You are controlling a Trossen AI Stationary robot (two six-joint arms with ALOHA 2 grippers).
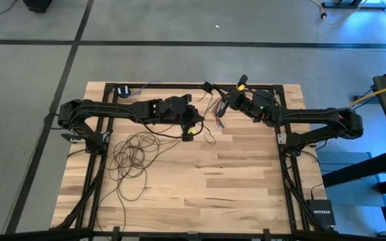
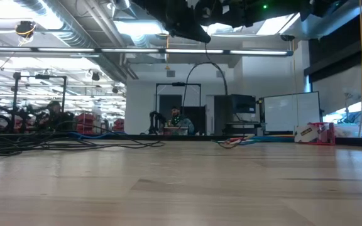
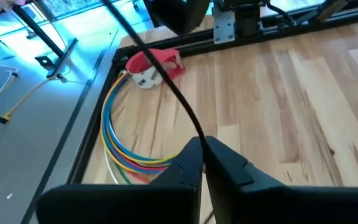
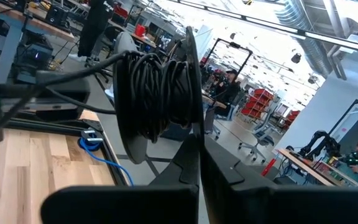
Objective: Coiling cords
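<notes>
The cord [image 1: 134,155] lay in loose loops on the left part of the tabletop [image 1: 233,181], with one strand running up to the left gripper [image 1: 190,131] near the middle of the far half. In the left wrist view that gripper [image 3: 202,146] had its fingers pressed together, pinching the cord [image 3: 166,84], which stretched taut away from it.

The right gripper [image 1: 228,99] hung near the far edge, just beside the left one. Its fingers were pressed together against a spool [image 4: 157,102] wound thick with dark cord.

Between the two grippers a short bundle of coloured wires [image 1: 214,112] lay on the wood; in the left wrist view it [image 3: 120,140] curved along the tabletop's black frame [image 3: 185,43], ending by a red clip [image 3: 157,62]. A small blue item [image 1: 123,90] sat at the far left corner.

The near middle and right side of the tabletop inside the frame lay bare. A yellow cable [image 1: 380,94] ran past the right edge, off the tabletop.
</notes>
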